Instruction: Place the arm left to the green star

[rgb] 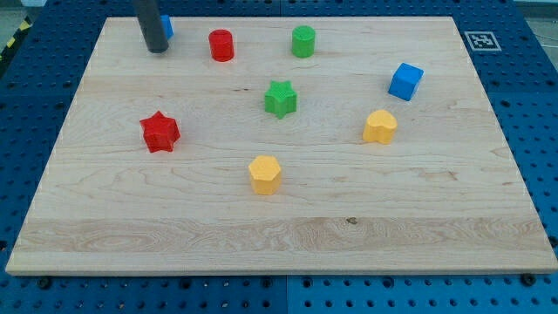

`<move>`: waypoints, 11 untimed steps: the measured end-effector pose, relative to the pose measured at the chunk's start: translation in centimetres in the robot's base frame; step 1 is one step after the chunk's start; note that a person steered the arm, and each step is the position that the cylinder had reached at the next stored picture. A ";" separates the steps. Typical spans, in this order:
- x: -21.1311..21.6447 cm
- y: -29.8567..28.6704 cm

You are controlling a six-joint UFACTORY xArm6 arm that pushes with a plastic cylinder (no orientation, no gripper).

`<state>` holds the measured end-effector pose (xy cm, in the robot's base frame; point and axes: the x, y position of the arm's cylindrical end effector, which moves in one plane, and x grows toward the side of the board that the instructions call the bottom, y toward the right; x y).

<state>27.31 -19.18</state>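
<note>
The green star [281,98] lies near the middle of the wooden board [279,227], a little toward the view's top. My tip [157,49] is at the view's top left, far to the left of and above the star. It stands right in front of a blue block [166,26], which the rod mostly hides. A red cylinder [221,44] sits between my tip and the star's column, to the right of the tip.
A green cylinder [303,41] is above the star. A red star [159,132] lies at the left. A yellow hexagonal block [264,174] lies below the green star. A yellow block [380,127] and a blue cube [405,81] sit at the right.
</note>
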 end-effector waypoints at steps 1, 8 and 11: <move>2.1 2.0; 8.4 5.8; 11.3 5.9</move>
